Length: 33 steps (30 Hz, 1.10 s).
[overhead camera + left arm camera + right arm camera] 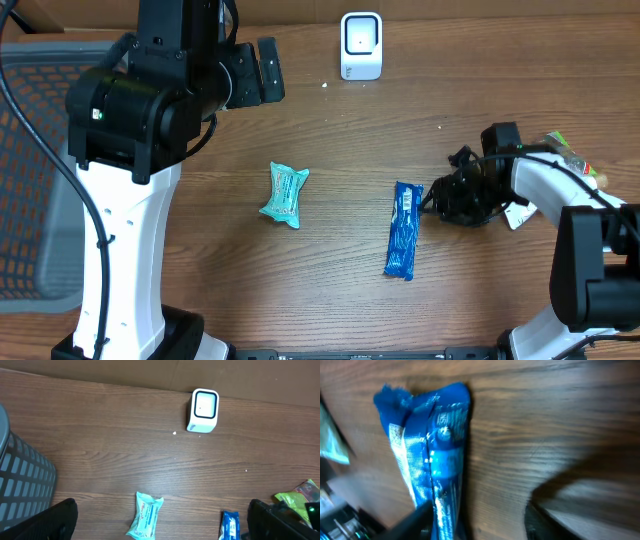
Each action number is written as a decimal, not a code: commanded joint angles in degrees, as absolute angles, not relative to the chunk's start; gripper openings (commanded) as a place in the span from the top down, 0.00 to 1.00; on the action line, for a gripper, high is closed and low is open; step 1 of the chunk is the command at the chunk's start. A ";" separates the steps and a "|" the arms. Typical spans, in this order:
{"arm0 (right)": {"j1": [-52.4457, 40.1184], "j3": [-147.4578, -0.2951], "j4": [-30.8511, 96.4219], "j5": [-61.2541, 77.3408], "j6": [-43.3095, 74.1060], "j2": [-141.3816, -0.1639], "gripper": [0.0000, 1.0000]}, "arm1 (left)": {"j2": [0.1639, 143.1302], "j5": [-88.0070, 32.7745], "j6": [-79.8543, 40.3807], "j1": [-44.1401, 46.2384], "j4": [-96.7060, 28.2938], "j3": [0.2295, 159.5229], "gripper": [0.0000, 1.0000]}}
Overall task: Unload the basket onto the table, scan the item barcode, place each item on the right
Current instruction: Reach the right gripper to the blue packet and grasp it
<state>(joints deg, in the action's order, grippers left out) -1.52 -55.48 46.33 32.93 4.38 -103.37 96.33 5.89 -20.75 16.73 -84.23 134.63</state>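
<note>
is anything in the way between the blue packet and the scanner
Nothing visible. The table between the blue packet and the scanner is bare wood. The teal packet lies off to the side, clear of that line.

Frame is motion-blurred: blue packet (432,455) lies flat on the wood-grain counter (545,425), crimped end up-left, white print down its length, lower end running out of the bottom edge. Right end effector (475,522) has its jaws apart, with dark fingers (412,519) at the bottom edge, the frame-left one right against the packet's lower part and the other well clear over bare wood. Sliver of a pale green wrapper (330,435) at the left edge, too blurred to identify.
</note>
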 commanded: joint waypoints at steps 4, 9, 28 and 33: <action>-1.48 -49.50 38.41 40.86 4.08 -102.89 0.56 | 95.50 6.55 -19.68 16.53 -84.03 135.48 0.00; -1.54 -47.42 34.00 45.63 4.08 -102.89 0.56 | 95.50 6.55 -19.68 16.51 -84.03 135.48 0.00; -0.03 -49.63 33.47 36.38 8.38 -102.89 0.45 | 95.50 6.55 -19.68 16.51 -84.03 135.48 0.00; 1.23 -50.19 33.50 48.49 0.73 -102.89 0.46 | 95.50 6.55 -19.68 16.53 -84.03 135.48 0.00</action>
